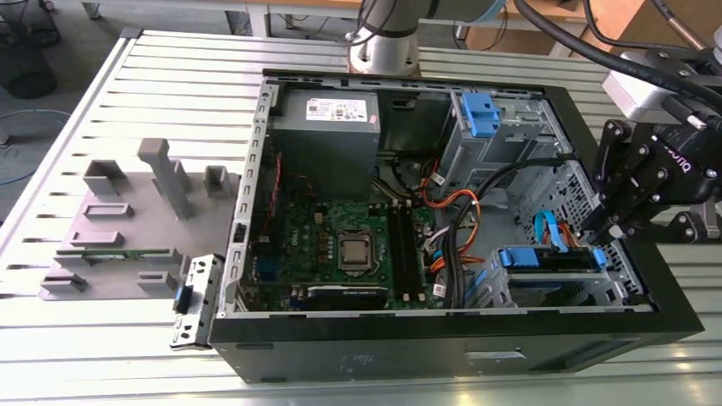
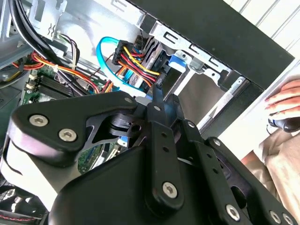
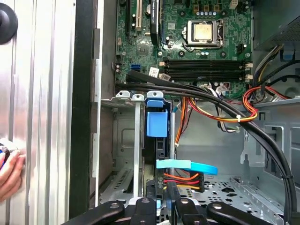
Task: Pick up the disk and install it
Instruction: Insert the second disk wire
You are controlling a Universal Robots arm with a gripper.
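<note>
The disk (image 1: 549, 258) sits in the lower drive cage at the front corner of the open computer case (image 1: 451, 342), towards the exterior view's right. Its blue side rails frame it. In the first wrist view the disk (image 3: 161, 150) stands on edge between the cage walls, under a blue rail tab. A blue data cable (image 3: 187, 166) and a coloured power plug (image 2: 136, 58) reach its end. My gripper (image 1: 609, 237) hangs over that end of the disk (image 2: 154, 49), fingers drawn together. The gripper (image 2: 158, 96) tips hover above the disk's dark edge, and the gripper (image 3: 162, 199) shows nothing clearly held.
Thick black cables (image 3: 211, 101) and orange-red wires (image 1: 457, 211) cross the case beside the cage. The motherboard (image 1: 350, 245) and power supply (image 1: 327, 118) fill the rest. A blue clip (image 1: 479, 114) sits in the upper bay. A grey fixture (image 1: 124, 220) lies outside. A person's hand (image 2: 283, 101) rests beside the case.
</note>
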